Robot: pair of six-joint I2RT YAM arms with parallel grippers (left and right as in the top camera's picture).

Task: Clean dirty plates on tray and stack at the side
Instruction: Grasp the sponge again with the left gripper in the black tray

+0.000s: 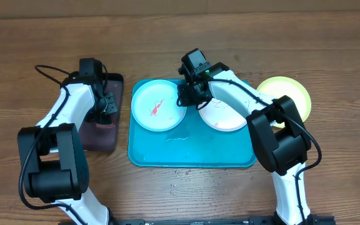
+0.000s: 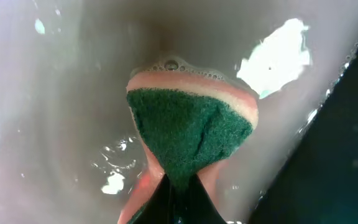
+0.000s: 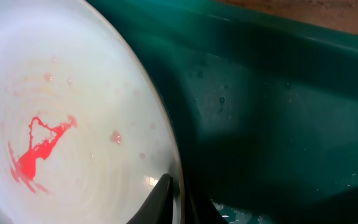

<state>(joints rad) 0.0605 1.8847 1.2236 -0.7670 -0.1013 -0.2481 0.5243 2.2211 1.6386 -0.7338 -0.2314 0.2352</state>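
The teal tray (image 1: pixel 192 159) holds a light blue plate (image 1: pixel 158 106) with a red smear on its left and a white plate (image 1: pixel 227 117) on its right. A yellow-green plate (image 1: pixel 294 94) lies on the table right of the tray. My right gripper (image 1: pixel 189 94) is shut on the far right rim of the light blue plate. The right wrist view shows my jaws (image 3: pixel 176 193) pinching that rim, the smeared plate (image 3: pixel 73 112) and the tray floor (image 3: pixel 278 112). My left gripper (image 1: pixel 107 105) is over the dark tray, shut (image 2: pixel 179 186) on a green-and-pink sponge (image 2: pixel 191 134).
The smaller dark tray (image 1: pixel 102 140) sits left of the teal tray and holds soapy water (image 2: pixel 55 124); its dark rim (image 2: pixel 334 149) is at the right of the left wrist view. Water drops lie on the teal tray between the plates (image 1: pixel 180 137). Bare wooden table surrounds it.
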